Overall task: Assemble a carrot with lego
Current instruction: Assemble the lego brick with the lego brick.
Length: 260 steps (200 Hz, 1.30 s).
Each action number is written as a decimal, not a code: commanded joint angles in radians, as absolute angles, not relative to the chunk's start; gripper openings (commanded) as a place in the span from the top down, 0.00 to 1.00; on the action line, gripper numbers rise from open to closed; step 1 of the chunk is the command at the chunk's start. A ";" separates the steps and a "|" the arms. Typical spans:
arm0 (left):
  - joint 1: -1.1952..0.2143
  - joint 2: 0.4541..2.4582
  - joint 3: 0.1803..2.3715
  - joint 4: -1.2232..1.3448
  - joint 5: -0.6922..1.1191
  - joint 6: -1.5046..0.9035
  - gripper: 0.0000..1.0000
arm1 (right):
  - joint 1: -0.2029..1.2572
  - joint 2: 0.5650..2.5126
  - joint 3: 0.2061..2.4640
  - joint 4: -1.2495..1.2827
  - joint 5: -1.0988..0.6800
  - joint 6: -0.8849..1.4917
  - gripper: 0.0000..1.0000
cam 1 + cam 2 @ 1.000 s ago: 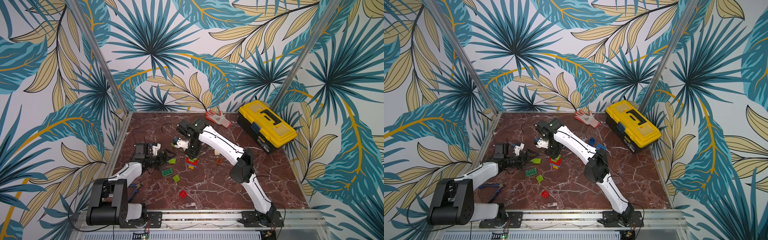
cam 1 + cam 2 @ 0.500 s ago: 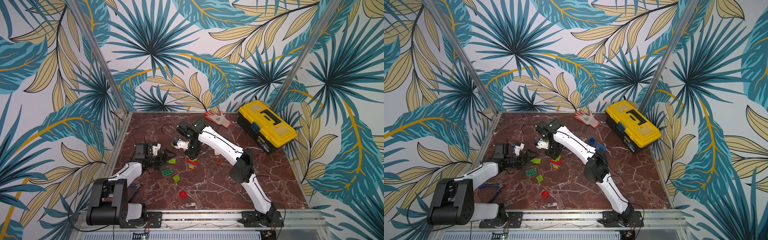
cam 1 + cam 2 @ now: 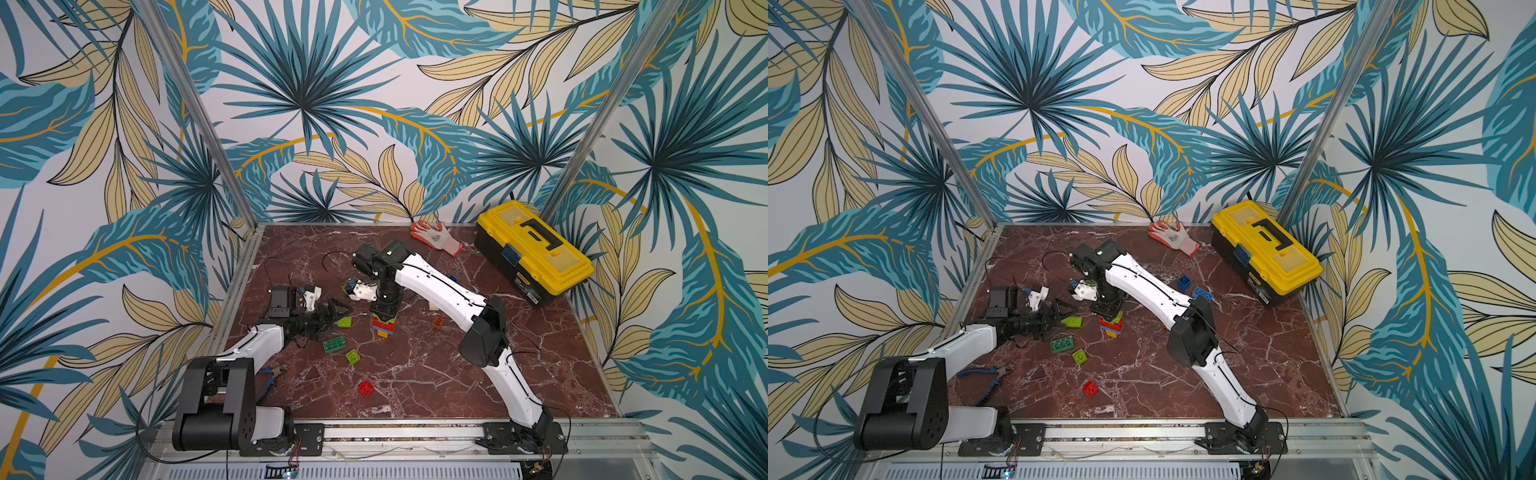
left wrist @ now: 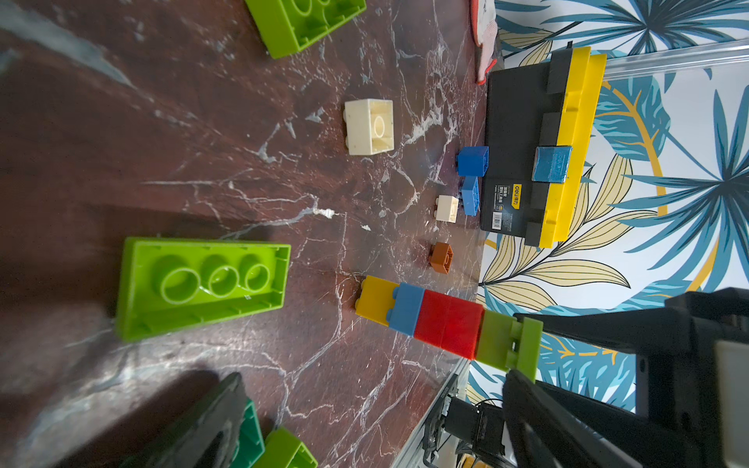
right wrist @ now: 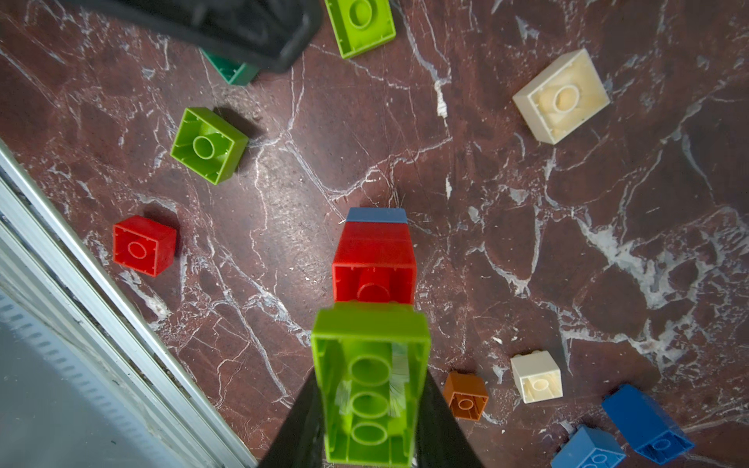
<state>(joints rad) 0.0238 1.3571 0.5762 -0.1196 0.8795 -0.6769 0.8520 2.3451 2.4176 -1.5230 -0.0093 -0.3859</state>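
Zero change: my right gripper (image 5: 369,421) keeps pinching the lime-green oblong plastic brick (image 5: 371,364) atop the yellow-blue-red brick stack (image 4: 421,320); left gripper (image 3: 340,315) spread, idle. Seating probably unfinished.

Marble table (image 3: 415,374) with both arms reaching in from the front rail. The right gripper (image 3: 384,311) points straight down onto a red, blue and yellow stack (image 3: 384,328) at mid-table. The left gripper (image 3: 337,316), jaws spread, lies low at a lime brick (image 3: 345,321). Nearer the front lie a dark green brick (image 3: 334,345), a lime square (image 3: 353,356) and a red brick (image 3: 365,388). In the rear right corner are a toolbox (image 3: 534,253) and a glove (image 3: 436,237).
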 commanded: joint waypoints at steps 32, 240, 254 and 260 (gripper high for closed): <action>0.029 1.370 0.571 -0.112 0.885 -0.656 0.01 | 0.863 2.439 2.367 -1.571 0.025 -0.421 0.74; 0.030 1.402 0.577 -0.111 0.880 -0.657 0.00 | 0.875 2.553 2.291 -1.563 0.024 -0.530 0.75; 0.030 1.401 0.578 -0.111 0.882 -0.659 0.01 | 0.875 2.549 2.272 -1.560 0.022 -0.551 0.75; 0.030 1.398 0.578 -0.111 0.883 -0.660 0.01 | 0.874 2.552 2.272 -1.561 0.024 -0.554 0.76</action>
